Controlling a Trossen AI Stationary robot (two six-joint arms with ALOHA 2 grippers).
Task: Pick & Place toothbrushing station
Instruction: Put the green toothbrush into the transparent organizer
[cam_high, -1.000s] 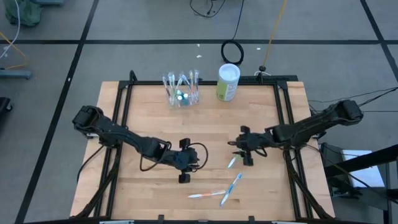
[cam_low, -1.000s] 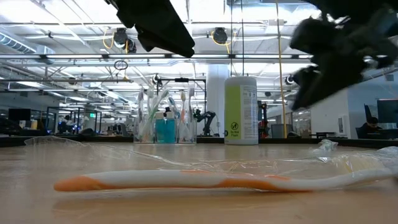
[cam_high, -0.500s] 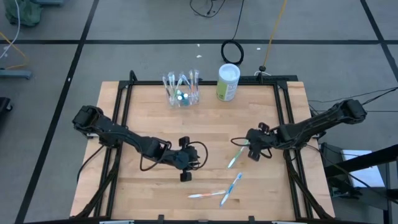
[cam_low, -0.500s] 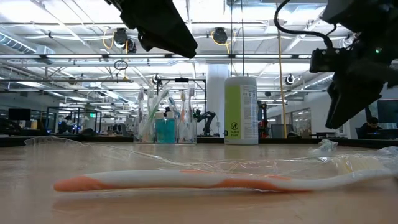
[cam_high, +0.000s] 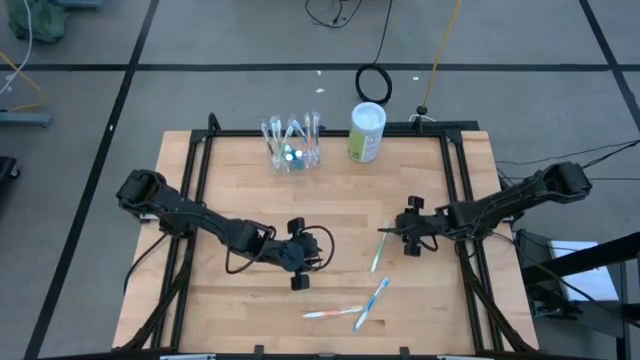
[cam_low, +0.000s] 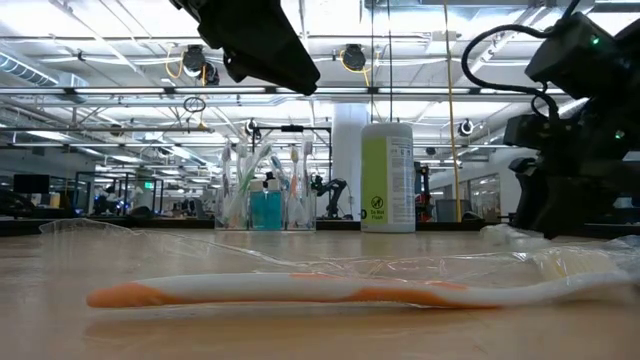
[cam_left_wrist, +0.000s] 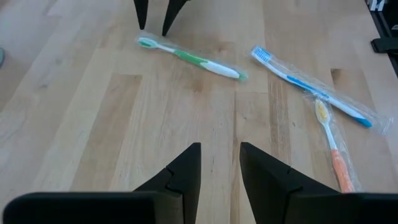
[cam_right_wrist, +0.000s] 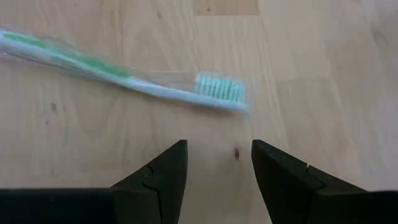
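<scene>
Toothbrushes lie scattered across the near half of the tabletop (cam_high: 330, 195), three of them, each in a clear wrapper. Right end effector (cam_high: 404, 238) sits low over the wood on the right side, fingers (cam_right_wrist: 163, 175) apart with nothing between them, just beside the bristle end of the green toothbrush (cam_high: 378, 249); its wrist view shows that green-and-white brush (cam_right_wrist: 124, 81) lying flat across the gap ahead of the fingers, not touching them. Left end effector (cam_high: 297, 256) hovers near the middle of the tabletop, fingers (cam_left_wrist: 181, 177) parted a little and holding nothing, pointing across toward the green brush. Closer to the front edge, the blue toothbrush (cam_high: 375, 298) lies at a slant, and the orange toothbrush (cam_high: 330, 313) rests just beside it, their ends meeting or crossing; from the left wrist the blue brush (cam_left_wrist: 311, 86) overlaps the head end of the orange one (cam_left_wrist: 333, 149). In the low view the orange brush (cam_low: 330, 292) stretches across the foreground. Up at the back edge stands the clear holder (cam_high: 291, 146) with its upright brushes and blue tube, well apart from both arms, and beside it the white-and-green canister (cam_high: 366, 132)
</scene>
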